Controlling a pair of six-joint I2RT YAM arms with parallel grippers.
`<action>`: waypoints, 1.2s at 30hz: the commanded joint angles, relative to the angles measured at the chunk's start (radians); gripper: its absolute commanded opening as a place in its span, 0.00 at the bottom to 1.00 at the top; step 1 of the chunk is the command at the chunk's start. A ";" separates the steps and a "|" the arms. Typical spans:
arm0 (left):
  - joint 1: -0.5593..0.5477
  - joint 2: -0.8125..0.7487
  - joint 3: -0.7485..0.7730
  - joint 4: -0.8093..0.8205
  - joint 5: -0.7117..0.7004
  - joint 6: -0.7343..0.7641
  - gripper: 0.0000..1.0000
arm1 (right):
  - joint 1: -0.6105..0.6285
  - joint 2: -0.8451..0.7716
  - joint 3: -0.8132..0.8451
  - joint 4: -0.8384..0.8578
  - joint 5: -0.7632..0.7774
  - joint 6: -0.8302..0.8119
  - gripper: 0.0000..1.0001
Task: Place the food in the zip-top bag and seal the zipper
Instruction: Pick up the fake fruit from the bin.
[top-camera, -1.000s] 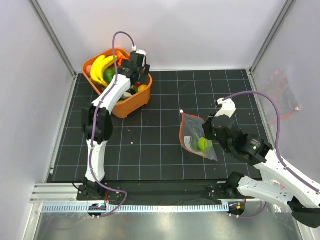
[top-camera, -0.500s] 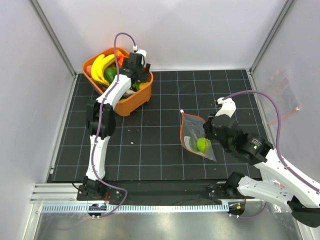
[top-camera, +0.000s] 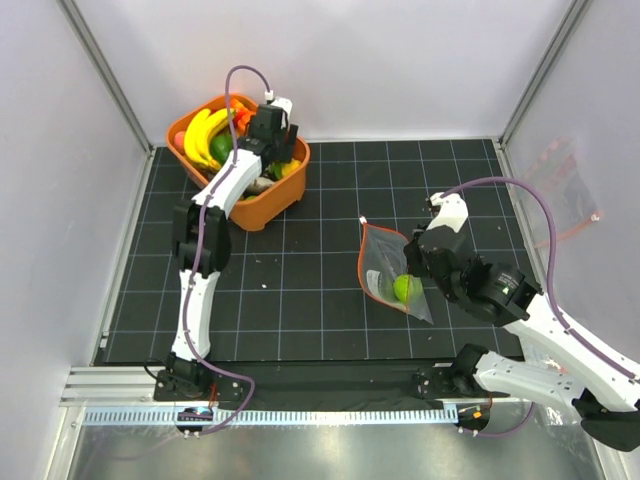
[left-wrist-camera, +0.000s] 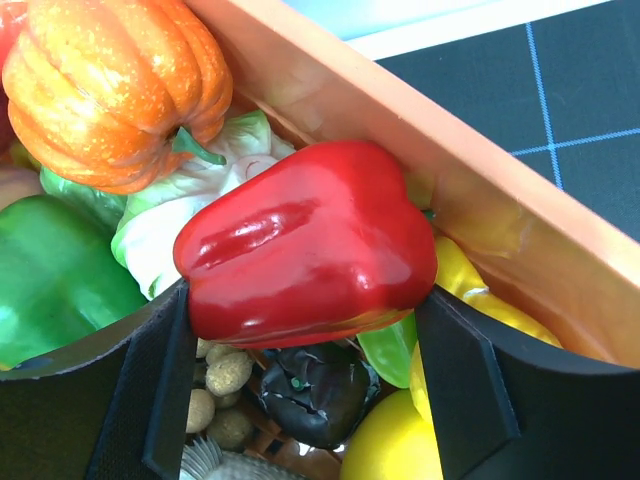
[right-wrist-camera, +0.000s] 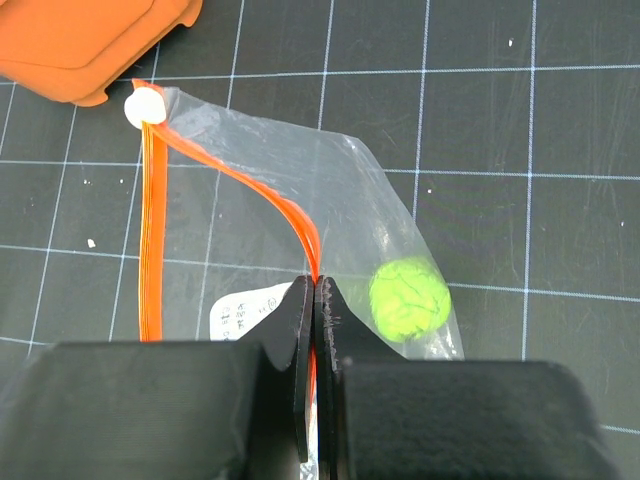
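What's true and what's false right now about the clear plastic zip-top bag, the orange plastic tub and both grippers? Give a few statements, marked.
1. The right gripper is shut on the red-orange zipper strip of the clear plastic zip-top bag. True.
2. That bag is empty. False: a lime-green round toy food lies inside.
3. The fingers of the left gripper flank a glossy red toy bell pepper inside the orange plastic tub. True.
4. The zipper is sealed. False: its two strips bow apart, so the mouth is open.
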 joint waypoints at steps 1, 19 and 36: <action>0.012 -0.042 -0.067 0.127 0.042 -0.009 0.57 | -0.003 -0.004 0.041 0.017 0.021 -0.014 0.01; -0.029 -0.430 -0.382 0.179 0.080 -0.104 0.40 | -0.001 -0.006 0.035 0.025 -0.004 -0.011 0.01; -0.113 -0.783 -0.511 -0.029 0.146 -0.316 0.25 | -0.003 -0.001 0.049 0.031 -0.056 -0.027 0.01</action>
